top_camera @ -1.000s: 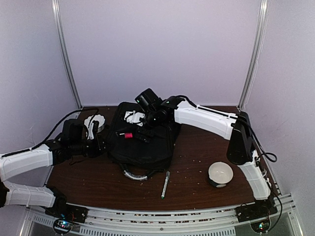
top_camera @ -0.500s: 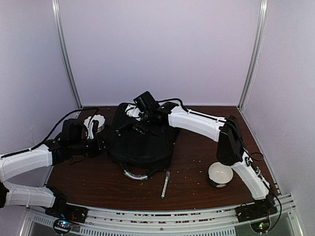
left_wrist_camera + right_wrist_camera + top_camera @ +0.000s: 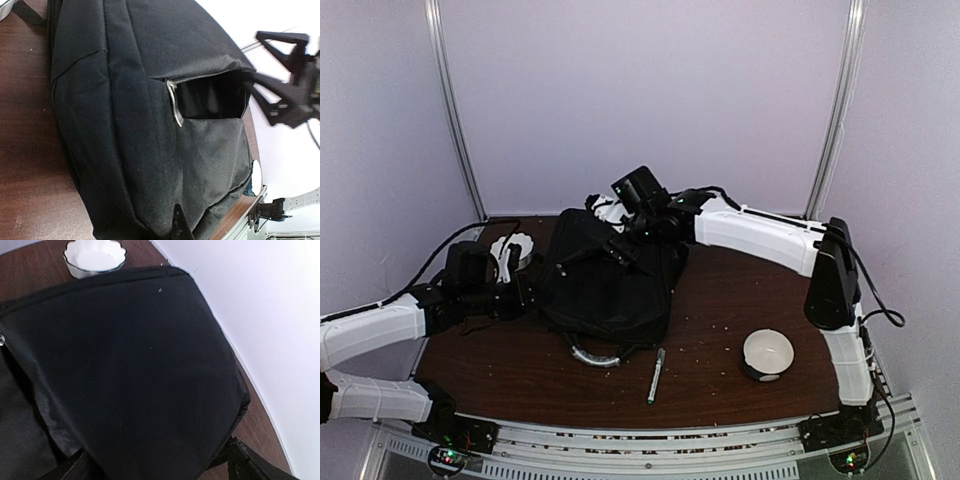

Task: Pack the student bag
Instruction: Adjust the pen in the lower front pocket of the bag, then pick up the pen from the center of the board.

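The student bag (image 3: 605, 290) is a large black backpack lying in the middle of the table, grey-trimmed handle (image 3: 595, 357) toward me. In the left wrist view the bag (image 3: 125, 125) fills the frame, with an open pocket and a silver zipper pull (image 3: 173, 102). My left gripper (image 3: 527, 291) is shut on fabric at the bag's left edge; one fingertip (image 3: 177, 226) shows under bunched cloth. My right gripper (image 3: 625, 242) is open over the bag's far top end, its fingers (image 3: 247, 462) spread to either side of the bag's corner (image 3: 150, 365).
A white scalloped dish (image 3: 512, 247) stands at the back left, also in the right wrist view (image 3: 95, 257). The white (image 3: 604, 209) thing by the bag's far end is part of my right gripper. A pen (image 3: 656, 376) lies in front of the bag. A bowl, white inside and dark outside (image 3: 767, 354), sits front right.
My right gripper has moved back and to the right over the bag's far end. The red thing that showed at the bag's top is now out of sight. The left arm stayed still.
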Controlling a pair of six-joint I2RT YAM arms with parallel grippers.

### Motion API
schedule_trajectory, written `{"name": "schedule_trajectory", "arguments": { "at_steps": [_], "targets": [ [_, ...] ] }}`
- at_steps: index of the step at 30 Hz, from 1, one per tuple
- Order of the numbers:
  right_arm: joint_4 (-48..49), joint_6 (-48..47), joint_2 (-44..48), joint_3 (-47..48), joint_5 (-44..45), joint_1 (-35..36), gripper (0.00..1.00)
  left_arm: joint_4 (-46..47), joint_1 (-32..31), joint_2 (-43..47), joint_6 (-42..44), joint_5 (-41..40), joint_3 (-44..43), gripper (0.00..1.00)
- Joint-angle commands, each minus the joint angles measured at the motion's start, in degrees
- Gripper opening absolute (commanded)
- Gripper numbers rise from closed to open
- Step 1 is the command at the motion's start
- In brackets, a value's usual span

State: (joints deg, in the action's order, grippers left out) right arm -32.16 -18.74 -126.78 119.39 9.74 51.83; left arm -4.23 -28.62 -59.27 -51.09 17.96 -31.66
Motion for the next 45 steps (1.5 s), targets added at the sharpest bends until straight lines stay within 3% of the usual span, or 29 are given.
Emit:
{"name": "schedule_trajectory", "arguments": {
  "at_steps": [1,6,10,13,17,27,32,45],
  "targets": [
    [1.14,3.94,7.67,-0.1,-0.79,-1.05,0.85,7.75,-0.38,-0.2,2.54,1.54,-4.13,0.0],
    [-0.4,3.77,7.3,0.14,-2.48,-1.17,0.85,8.39,-0.38,-1.46,2.66,2.12,-4.8,0.0],
    [-5.66,-0.93,9.07,-1.62,-17.78,-1.21,0.79,7.47,-0.36,-1.09,3.17,2.28,-5.39,0.0],
    [-5.17,-4.41,14.96,-11.42,-29.79,-1.06,0.76,5.81,-0.38,-1.31,4.81,1.86,-6.22,0.0],
    [-4.43,-7.43,22.87,-23.34,-33.32,-1.09,0.75,4.86,-0.33,-2.59,7.01,1.47,-7.31,0.0],
    [-21.79,-24.24,29.96,-35.33,-42.99,-0.68,0.56,1.62,-0.33,-6.33,11.31,2.48,-11.47,0.0],
    [-22.75,-31.69,30.06,-39.29,-37.57,2.44,0.55,0.85,-0.3,-7.59,12.42,3.28,-12.8,0.0],
    [-15.45,-38.35,19.25,-38.51,-22.42,10.87,0.52,3.67,-0.37,-9.38,10.66,5.33,-11.04,0.0]
  ]
}}
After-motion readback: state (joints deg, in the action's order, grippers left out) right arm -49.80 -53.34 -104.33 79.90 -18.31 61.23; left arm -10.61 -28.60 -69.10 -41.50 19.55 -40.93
